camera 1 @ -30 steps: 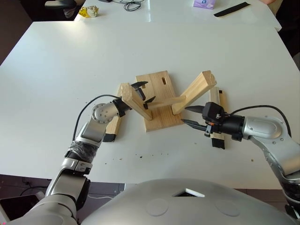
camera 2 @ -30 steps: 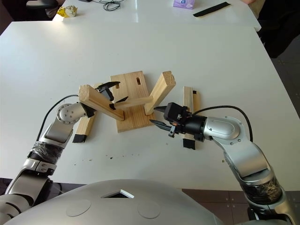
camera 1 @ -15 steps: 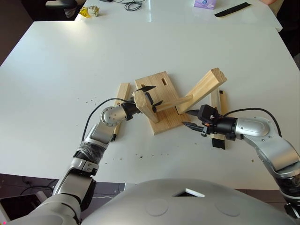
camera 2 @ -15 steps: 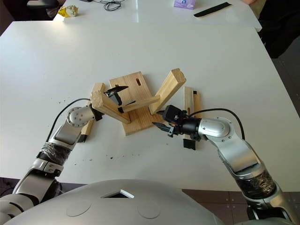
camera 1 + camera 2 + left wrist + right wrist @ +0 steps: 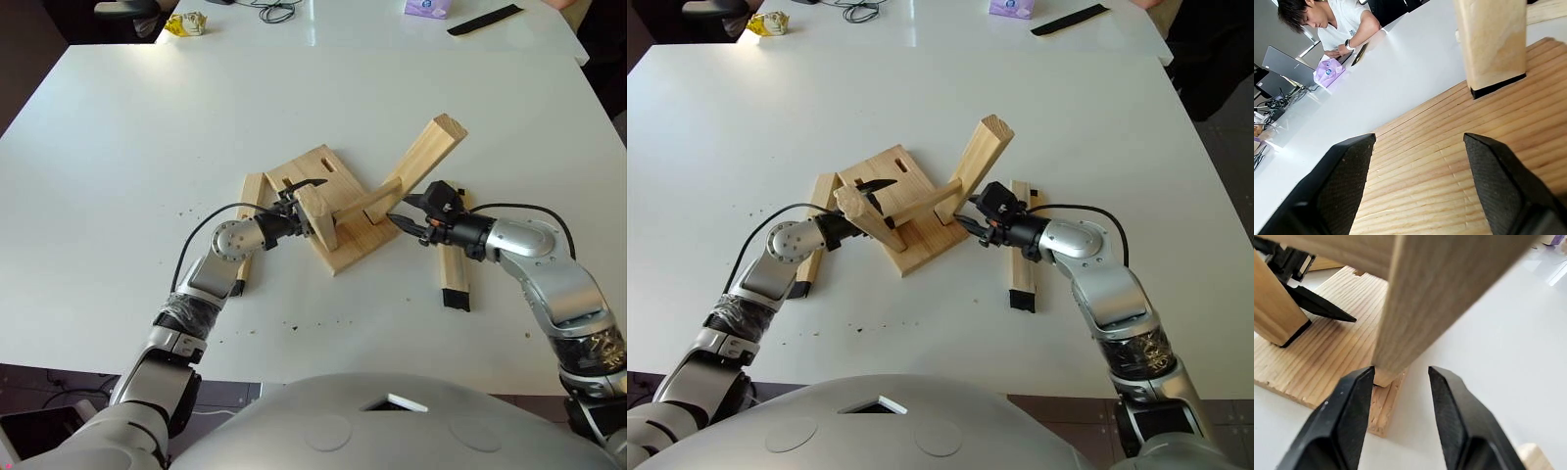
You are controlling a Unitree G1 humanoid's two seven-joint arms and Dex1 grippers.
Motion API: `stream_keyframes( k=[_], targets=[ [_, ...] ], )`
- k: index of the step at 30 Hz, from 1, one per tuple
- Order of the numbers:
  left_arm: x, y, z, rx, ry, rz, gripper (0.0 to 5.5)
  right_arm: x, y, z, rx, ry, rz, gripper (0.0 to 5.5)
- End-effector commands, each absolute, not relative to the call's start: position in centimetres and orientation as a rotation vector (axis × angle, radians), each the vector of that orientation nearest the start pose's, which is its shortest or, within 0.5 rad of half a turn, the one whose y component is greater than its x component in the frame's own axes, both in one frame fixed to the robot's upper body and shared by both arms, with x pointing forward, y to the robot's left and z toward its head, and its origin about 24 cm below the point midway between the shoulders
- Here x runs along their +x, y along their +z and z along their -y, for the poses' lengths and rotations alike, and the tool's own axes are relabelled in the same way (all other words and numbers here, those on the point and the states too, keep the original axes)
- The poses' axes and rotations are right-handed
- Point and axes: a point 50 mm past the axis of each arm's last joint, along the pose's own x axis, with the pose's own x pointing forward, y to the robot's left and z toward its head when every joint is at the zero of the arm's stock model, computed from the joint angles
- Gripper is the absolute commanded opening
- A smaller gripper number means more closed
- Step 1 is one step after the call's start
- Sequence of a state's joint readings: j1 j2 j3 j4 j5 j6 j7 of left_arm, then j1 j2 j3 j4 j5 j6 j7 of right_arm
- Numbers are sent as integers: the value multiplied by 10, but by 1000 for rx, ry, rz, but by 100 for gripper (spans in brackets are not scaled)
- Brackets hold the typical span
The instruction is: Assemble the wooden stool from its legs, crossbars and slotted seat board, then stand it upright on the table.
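Seat board [image 5: 348,253], pale wood, slotted, lies flat mid white tabletop [image 5: 147,117]. On it we see tilted square wooden left leg [image 5: 315,213] and right leg [image 5: 428,162], joined by thin crossbar [image 5: 358,201]. Left gripper [image 5: 1419,147] gapes wide over the board, gripping nothing. Right gripper [image 5: 1400,371] is parted, fingers straddling the right leg's foot at the board's edge.

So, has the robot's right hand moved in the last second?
Yes. The right hand went away from the robot, along the loose pale wooden leg with the black tip, towards that leg's far end.
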State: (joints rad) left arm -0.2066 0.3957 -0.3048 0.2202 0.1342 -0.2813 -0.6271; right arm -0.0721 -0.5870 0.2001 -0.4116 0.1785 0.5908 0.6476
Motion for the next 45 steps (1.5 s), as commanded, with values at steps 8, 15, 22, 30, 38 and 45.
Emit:
stream_keyframes(
  k=[8, 15, 22, 30, 38, 45],
  targets=[
    [264, 37, -119, 591, -994, 3, 337, 281, 79, 155, -384, 591, -299, 203],
    [270, 45, -115, 582, -997, 24, 337, 276, 75, 159, -406, 613, -321, 203],
    [312, 89, -133, 628, -877, 139, 337, 224, 75, 147, -453, 903, -380, 203],
    [342, 84, -143, 789, -899, 134, 337, 212, 77, 122, -393, 1000, -376, 203],
    [330, 41, -136, 969, -1061, 76, 337, 198, 56, 120, -426, 1075, -471, 203],
    [324, 32, -131, 926, -1087, 83, 337, 208, 51, 147, -548, 1054, -528, 203]
  ],
)
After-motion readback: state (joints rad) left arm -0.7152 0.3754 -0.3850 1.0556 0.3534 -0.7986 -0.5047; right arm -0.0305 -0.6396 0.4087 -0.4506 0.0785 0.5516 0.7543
